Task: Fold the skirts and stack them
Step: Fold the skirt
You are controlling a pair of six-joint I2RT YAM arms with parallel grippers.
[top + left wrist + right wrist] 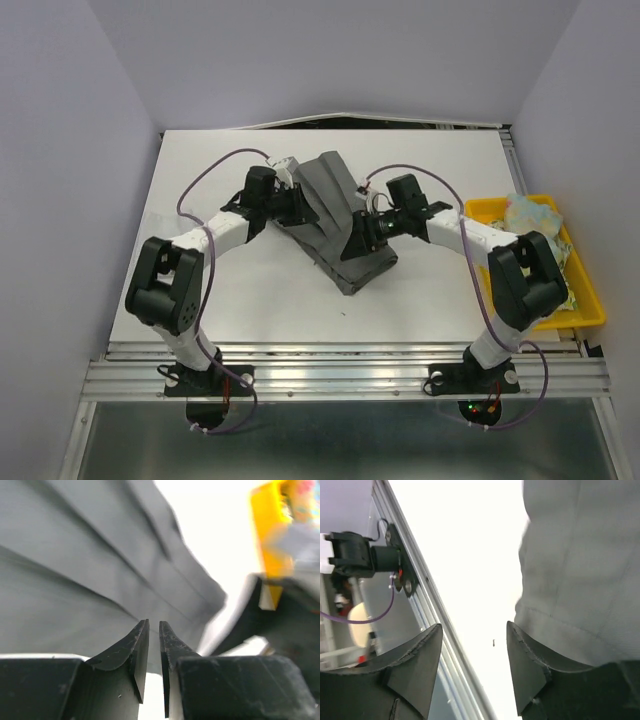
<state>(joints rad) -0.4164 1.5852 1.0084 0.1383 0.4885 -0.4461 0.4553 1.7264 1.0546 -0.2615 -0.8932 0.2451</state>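
Observation:
The dark charcoal skirt (335, 180) lies crumpled in a long heap on the white table (260, 290), running from the far middle toward the near right. My left gripper (303, 205) is moving above its left edge. In the left wrist view the gripper (154, 622) has its jaws nearly closed with only a thin slit between them, nothing visible in it, and pleated grey cloth (75, 570) just ahead. My right gripper (358, 235) sits over the skirt's right side. In its own view the gripper (474, 625) is wide open and empty, with the cloth (580, 555) beside the right finger.
A yellow tray (480, 208) at the right table edge holds pale floral cloth (530, 212); the tray also shows blurred in the left wrist view (270, 540). The metal rail (435, 610) marks the table's near edge. Walls enclose the left, back and right.

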